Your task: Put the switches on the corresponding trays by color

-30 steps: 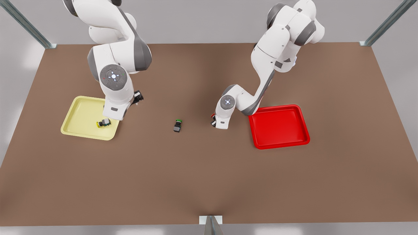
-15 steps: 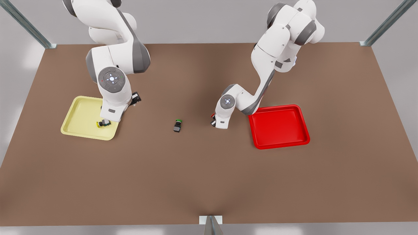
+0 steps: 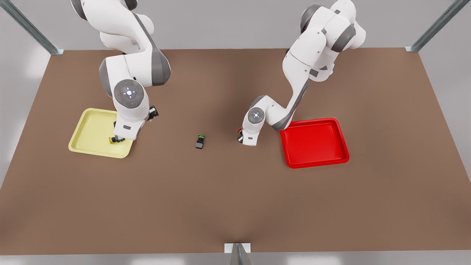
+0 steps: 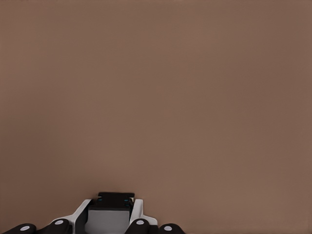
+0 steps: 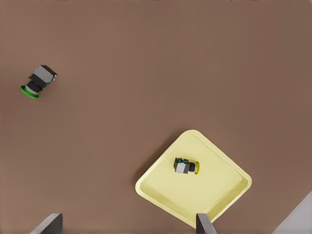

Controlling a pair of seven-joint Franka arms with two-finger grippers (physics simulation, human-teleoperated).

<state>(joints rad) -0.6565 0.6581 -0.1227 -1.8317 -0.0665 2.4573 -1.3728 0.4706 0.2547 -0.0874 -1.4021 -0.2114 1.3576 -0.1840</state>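
The yellow switch (image 5: 185, 166), a blocky grey body with a round cap, lies on its side in the glossy pale yellow tray (image 5: 219, 195) at lower right in the right wrist view, beyond my right end effector (image 5: 126, 223), fingers wide apart. At centre right in the front view, my left end effector (image 4: 111, 225) clamps the red switch (image 4: 110, 214) on the matte brown bench (image 3: 235, 202), near the red tray (image 3: 314, 141).

Glossy plastic red tray (image 3: 314, 142); matt brown table (image 3: 235, 206).

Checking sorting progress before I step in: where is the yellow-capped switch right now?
The yellow-capped switch lies inside the pale yellow tray, at the front view's left, apart from the green-capped switch on the table.
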